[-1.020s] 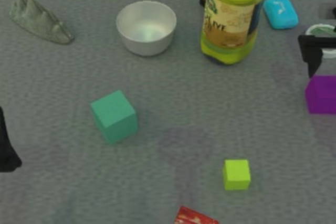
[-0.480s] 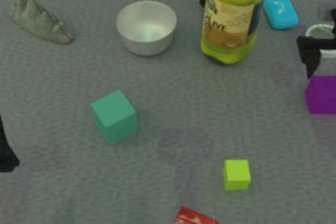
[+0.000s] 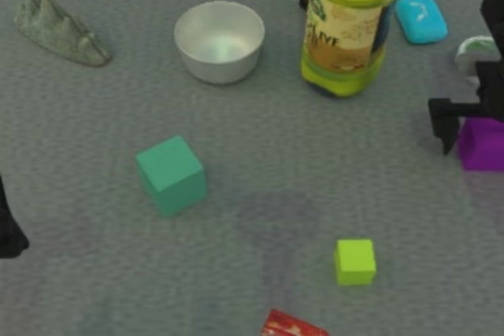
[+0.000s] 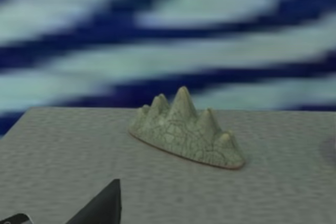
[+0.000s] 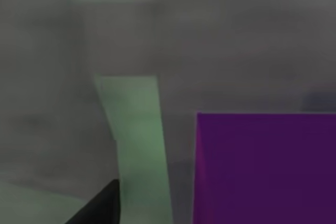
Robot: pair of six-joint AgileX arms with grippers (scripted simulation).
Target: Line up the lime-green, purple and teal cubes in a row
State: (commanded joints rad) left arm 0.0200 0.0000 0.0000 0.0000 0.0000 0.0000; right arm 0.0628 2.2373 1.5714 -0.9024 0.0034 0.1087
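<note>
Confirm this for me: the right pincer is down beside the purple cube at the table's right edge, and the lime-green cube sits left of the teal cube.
One thing is wrong. The right pincer is indeed beside the purple cube at the right edge, but the top view shows the lime-green cube to the right of the teal cube, and nearer the table's front edge.

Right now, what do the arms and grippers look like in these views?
Both are plain matte black, with no markings or cables showing. The right gripper at the table's right edge is blocky with flat angular fingers. Only a dark wedge of the left gripper shows at the left edge.
</note>
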